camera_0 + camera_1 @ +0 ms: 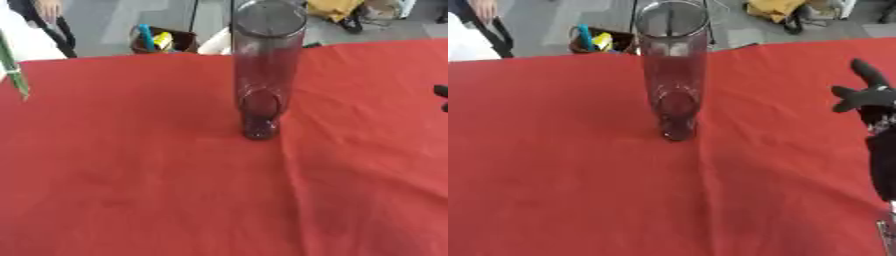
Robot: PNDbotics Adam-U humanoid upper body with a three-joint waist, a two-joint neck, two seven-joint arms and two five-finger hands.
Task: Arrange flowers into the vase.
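A red cloth-covered table [131, 190] fills both views, its fabric matte and softly creased, with one long fold running from the vase toward the near edge. One tall clear glass cylinder vase [265, 65] stands upright a little far of the table's middle, its round rim open at the top and its thick base tinted red by the cloth beneath.

The right eye view alone shows the black right hand [870, 95], over the table's right side well apart from the vase; its fingers are spread and fairly straight, and it holds nothing. In the left eye view only a dark sliver of it shows at the right edge.

The left eye view alone shows one thin green flower stem [13, 70] slanting at the far left edge; what holds it lies outside the view. The left hand appears in neither view
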